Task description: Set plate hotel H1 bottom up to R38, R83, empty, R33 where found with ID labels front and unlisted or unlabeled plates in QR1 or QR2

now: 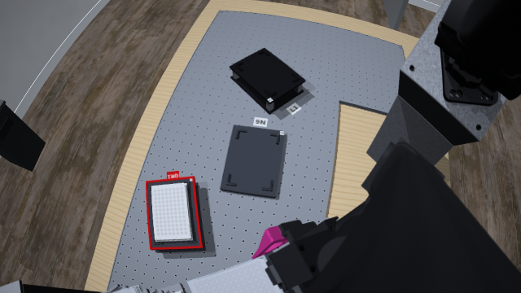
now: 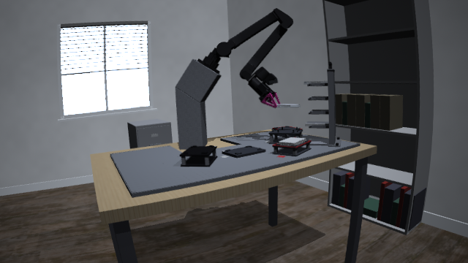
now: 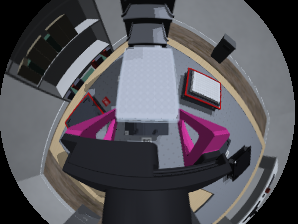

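Your gripper (image 2: 271, 101) hangs in the air over the far end of the bench (image 2: 234, 190). Its magenta fingers stand wide on either side of a white 96-well plate (image 3: 148, 83). The plate rests on no shelf and no nest, so judge it held: the fingers clamp its near short end across the width.

Key relation: the plate's long axis runs straight out from the gripper toward the plate hotel H1 (image 2: 331, 106). In the exterior view the plate's far end stands just short of the shelf fronts, at a height between two middle shelves. In the wrist view the hotel sits dead ahead, past the plate's far end. From this, you either have just drawn the plate out or are lining it up to go in; I cannot tell which.

Other things:
- Red-framed quarantine nest (image 1: 148, 212) already has a white plate (image 1: 171, 212) in it.
- Flat dark nest (image 1: 254, 160) lies mid-bench with nothing on it.
- Raised black nest (image 1: 266, 77) lies farther along, also with nothing on it.

Writing:
- The tag by the flat nest (image 1: 260, 121) reads N6, seen upside down.
- The red tag on the quarantine nest (image 1: 172, 176) looks like QR1, also upside down.
- The small tag by the raised nest (image 1: 293, 108) is too small to be sure of.
- No plate ID is readable in any view; the held plate's near end is hidden between the fingers.
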Available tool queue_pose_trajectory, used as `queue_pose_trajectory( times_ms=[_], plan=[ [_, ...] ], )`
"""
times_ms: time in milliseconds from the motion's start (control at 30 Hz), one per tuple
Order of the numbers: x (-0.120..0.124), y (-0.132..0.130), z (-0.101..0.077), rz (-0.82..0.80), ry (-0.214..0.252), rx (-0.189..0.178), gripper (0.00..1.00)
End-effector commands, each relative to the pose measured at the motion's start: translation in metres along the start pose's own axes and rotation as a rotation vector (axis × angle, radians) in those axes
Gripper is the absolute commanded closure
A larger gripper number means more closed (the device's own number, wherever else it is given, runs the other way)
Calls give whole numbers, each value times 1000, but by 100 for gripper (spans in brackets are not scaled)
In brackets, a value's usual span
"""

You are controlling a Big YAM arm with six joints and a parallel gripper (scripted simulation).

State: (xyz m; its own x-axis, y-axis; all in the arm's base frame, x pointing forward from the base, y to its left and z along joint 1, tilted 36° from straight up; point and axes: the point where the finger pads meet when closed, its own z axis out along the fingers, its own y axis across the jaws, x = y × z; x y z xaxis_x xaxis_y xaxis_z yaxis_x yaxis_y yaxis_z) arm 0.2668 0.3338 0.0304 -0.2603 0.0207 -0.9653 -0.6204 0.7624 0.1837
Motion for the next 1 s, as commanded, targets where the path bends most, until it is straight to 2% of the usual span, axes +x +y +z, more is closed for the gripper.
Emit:
queue_pose_trajectory(
  times_ms=[0, 100, 233, 967],
  plan=[
    [-1, 2, 2, 20, -18, -9, 14],
    [-8, -3, 2, 20, -14, 5, 14],
    [-13, -2, 9, 19, -23, 3, 14],
    [-24, -2, 20, 1, -20, 4, 14]
  ],
)
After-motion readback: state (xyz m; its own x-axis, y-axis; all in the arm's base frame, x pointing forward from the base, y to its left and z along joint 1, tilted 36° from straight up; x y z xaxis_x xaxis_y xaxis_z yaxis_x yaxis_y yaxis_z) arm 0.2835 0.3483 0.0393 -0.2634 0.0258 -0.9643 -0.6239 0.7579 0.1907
